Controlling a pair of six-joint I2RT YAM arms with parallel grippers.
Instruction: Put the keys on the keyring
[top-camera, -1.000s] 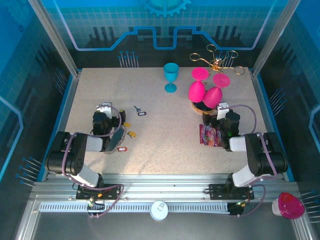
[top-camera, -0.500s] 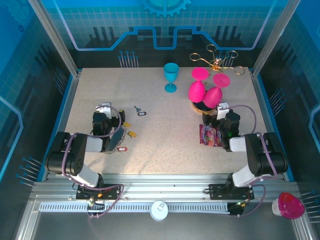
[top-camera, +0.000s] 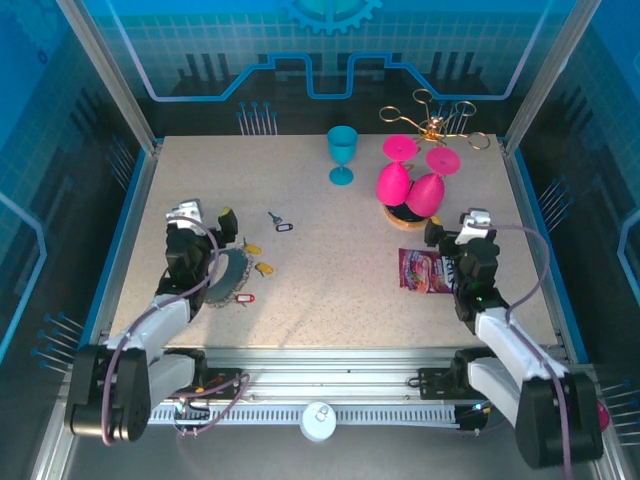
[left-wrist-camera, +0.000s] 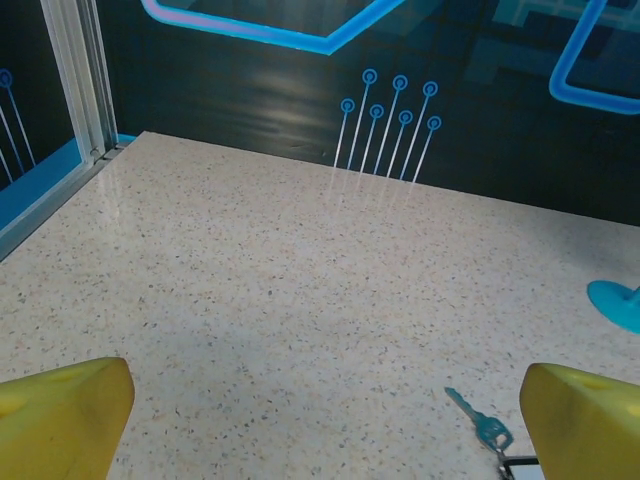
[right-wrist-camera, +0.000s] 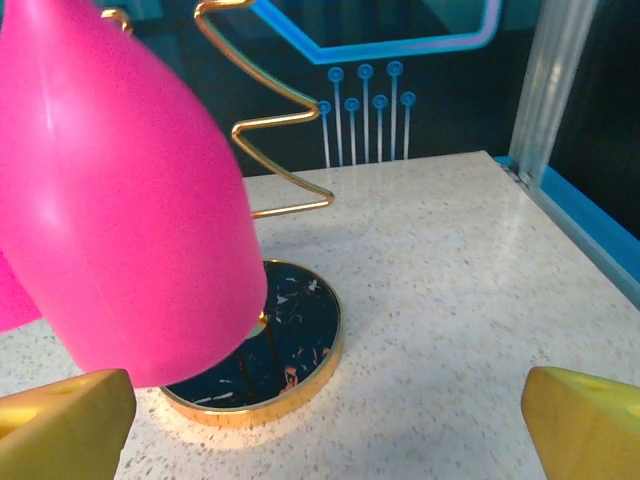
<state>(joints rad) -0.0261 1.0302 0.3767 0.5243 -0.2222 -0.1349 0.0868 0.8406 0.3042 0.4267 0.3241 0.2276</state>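
Near edge: the speckled beige stone-look tabletop ends at a ribbed metal rail; bare room lies in the middle, between the arms
Left side: the left gripper hangs with its blunt yellow fingertips spread wide, holding nothing
Chain: the keyring, thin silver-grey links in a floppy loop, lies flat beside the left wrist
Small parts: the keys are tiny; a red-tagged key at the loop's near end; yellow-headed keys just right of it; a dark blue key farther off, apart; threading cannot be told
Right side: the right gripper is spread wide, empty; a glossy pink packet just left of it
Beyond: smooth pink plastic goblets bowl-down over a round dark gold-rimmed base; gold wire stand; an upright teal goblet well apart
Far edge: dark wall, aluminium corner posts
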